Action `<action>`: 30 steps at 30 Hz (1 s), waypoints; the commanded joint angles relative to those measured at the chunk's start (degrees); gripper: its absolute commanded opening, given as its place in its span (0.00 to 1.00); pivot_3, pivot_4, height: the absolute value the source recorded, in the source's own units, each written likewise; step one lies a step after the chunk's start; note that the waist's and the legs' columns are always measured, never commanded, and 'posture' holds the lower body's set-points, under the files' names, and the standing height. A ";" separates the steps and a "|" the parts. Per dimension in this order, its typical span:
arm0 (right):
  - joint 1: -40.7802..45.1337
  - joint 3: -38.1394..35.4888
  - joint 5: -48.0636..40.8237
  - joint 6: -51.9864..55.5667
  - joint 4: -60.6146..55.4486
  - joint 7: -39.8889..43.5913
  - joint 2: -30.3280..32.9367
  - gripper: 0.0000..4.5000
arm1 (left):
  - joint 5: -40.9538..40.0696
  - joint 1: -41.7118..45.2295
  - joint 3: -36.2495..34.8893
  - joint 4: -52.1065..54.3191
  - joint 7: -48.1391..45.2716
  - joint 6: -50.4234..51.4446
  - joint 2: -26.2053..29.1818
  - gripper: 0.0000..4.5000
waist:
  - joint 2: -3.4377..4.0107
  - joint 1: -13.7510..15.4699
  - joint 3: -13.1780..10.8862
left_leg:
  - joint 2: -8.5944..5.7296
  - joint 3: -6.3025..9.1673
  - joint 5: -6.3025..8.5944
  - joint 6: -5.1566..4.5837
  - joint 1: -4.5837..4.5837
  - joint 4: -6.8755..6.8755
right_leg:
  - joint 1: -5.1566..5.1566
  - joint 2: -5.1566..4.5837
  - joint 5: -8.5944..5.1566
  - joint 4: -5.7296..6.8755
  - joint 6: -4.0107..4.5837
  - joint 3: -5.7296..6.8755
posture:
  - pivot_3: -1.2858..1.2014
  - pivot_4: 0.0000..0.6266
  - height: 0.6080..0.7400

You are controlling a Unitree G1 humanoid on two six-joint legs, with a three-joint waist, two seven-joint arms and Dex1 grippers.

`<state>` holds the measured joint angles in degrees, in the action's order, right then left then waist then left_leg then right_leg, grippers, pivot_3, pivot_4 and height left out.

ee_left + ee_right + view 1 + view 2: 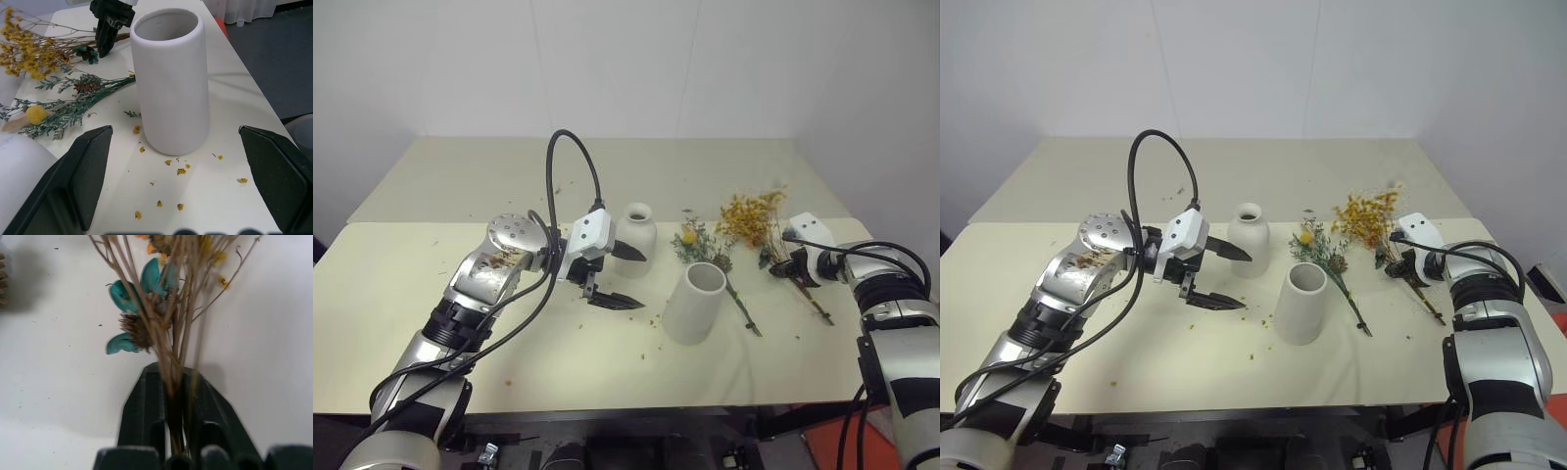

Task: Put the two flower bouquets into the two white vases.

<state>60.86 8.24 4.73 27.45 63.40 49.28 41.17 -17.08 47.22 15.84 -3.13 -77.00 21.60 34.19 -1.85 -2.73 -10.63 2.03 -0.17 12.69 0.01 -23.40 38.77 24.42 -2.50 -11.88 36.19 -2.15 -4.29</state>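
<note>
Rightward, near the table's edge, right hand clenches yellow bouquet stems; left hand gapes.

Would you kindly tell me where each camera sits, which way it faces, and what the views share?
Left eye and right eye views: on the head, looking forward and down over the table; both arms show.
Left wrist view: on the left arm, looking between the left gripper's open fingers at the wide vase.
Right wrist view: on the right arm, looking along the right gripper, shut on the yellow bouquet.
Shared: the wide vase, yellow bouquet, green bouquet and right gripper appear in the head and left wrist views.
</note>
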 commanded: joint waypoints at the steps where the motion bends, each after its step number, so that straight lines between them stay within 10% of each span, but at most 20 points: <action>1: 1.25 -1.56 0.09 -0.58 -1.42 -0.71 1.11 0.17 | -0.06 0.44 -1.21 1.77 0.32 -0.14 0.36 1.00 | 0.00 0.00 0.00 | 0.00 0.00 0.00 0.00 0.00 0.00 | 0.00 0.00 0.00 0.00 0.00 0.00 | 0.52 0.24 1.00; 8: -0.43 -6.22 -2.47 -0.69 -7.13 -4.24 2.74 0.17 | 0.09 1.22 -1.17 0.71 0.10 -0.61 0.09 1.00 | 0.03 0.03 -0.02 | 0.00 0.00 0.00 0.00 -0.01 0.00 | 0.00 0.00 0.00 0.00 0.00 0.00 | 0.52 0.24 1.00; 18: -11.84 -24.35 -13.07 -0.79 -46.28 -17.44 0.04 0.17 | -0.51 0.73 -1.91 1.01 -0.94 -0.09 1.75 1.00 | 0.13 -0.13 -0.08 | -0.01 0.04 0.00 0.00 -0.04 -0.03 | 0.04 0.00 -0.02 0.01 -0.03 -0.01 | 0.52 0.24 1.00; 30: -3.67 -20.04 -21.91 15.77 -74.29 -27.66 -11.81 0.17 | -4.33 -1.11 -7.61 5.58 -1.00 6.19 8.32 1.00 | 0.21 -0.03 -0.12 | 0.03 0.10 0.00 0.00 0.05 0.00 | 0.07 0.05 -0.13 0.25 -0.10 0.04 | 0.52 0.24 1.00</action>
<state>56.04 -12.55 -17.20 43.74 -7.87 24.56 30.69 -20.46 46.42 10.49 1.27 -78.20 27.70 41.41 -1.65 -2.76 -10.75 2.07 -0.06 12.68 0.01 -23.35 38.77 24.48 -2.45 -12.02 36.43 -2.24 -4.22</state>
